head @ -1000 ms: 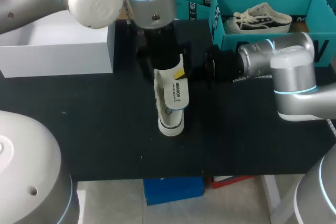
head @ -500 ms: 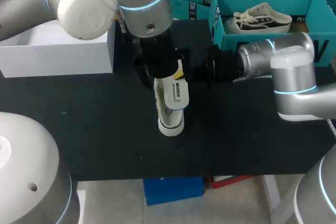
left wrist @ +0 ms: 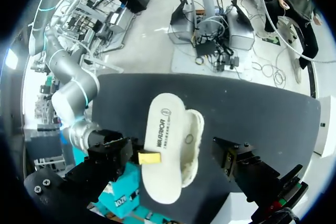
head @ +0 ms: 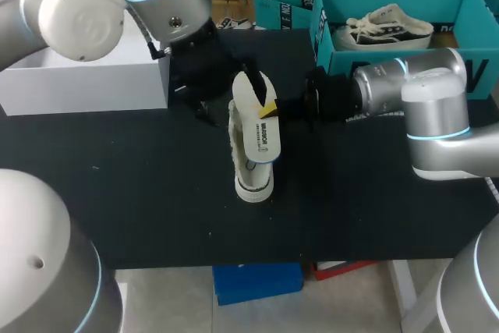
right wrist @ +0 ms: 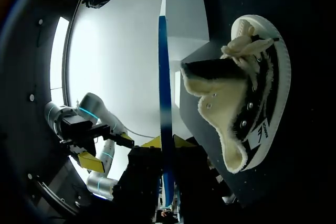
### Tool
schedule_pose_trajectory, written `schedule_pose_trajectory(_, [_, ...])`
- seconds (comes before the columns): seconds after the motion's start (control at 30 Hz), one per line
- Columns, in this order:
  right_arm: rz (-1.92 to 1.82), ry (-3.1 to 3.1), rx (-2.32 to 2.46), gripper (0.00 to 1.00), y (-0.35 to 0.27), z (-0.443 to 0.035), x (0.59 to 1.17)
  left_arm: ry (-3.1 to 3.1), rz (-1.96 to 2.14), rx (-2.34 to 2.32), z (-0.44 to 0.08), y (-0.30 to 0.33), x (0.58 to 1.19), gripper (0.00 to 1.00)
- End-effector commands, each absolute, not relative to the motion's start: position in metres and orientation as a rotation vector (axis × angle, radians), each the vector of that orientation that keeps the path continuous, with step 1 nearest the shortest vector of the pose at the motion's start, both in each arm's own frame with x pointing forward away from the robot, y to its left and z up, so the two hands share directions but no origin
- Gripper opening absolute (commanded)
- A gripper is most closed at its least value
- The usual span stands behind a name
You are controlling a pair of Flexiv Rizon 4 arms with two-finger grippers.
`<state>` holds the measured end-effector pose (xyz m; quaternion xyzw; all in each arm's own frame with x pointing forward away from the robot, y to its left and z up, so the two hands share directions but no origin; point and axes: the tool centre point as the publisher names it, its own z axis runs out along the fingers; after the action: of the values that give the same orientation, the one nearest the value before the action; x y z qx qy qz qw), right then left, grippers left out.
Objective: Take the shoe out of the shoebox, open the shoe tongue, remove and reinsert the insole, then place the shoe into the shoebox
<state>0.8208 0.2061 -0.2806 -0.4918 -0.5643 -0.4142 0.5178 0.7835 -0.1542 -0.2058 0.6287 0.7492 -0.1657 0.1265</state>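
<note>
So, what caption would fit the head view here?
Right claw pinches the insole flat above the shoe on the black table; left arm stands clear.

Shoe (head: 253,150): fleecy cream lining, smooth rubbery sole. Tabletop (head: 140,193) matt black. Right arm (head: 425,107) shell glossy, silver-white.

Even overhead light on the shoe (head: 253,146); white glare floods much of the right wrist view.

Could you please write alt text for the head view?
The right gripper grips a white insole by its edge, above the shoe on the black table. The left gripper hangs nearby, by a white box.
</note>
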Motion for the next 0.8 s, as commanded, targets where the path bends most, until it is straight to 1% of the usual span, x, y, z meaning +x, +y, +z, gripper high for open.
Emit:
schedule_pose_trajectory(0.03, [-0.996,-1.354,-1.182,0.00,0.207,-0.281,0.821,2.005,-0.774,1.590,-0.221,-0.119,0.784,1.00])
schedule_pose_trajectory(0.3, [-0.996,-1.354,-1.182,0.00,0.207,-0.281,0.821,1.929,-0.962,1.489,-0.227,-0.105,0.791,1.00])
schedule_pose_trajectory(0.8, [-0.996,-1.354,-1.182,0.00,0.207,-0.281,0.821,1.934,-0.932,1.487,-0.230,-0.103,0.795,1.00])
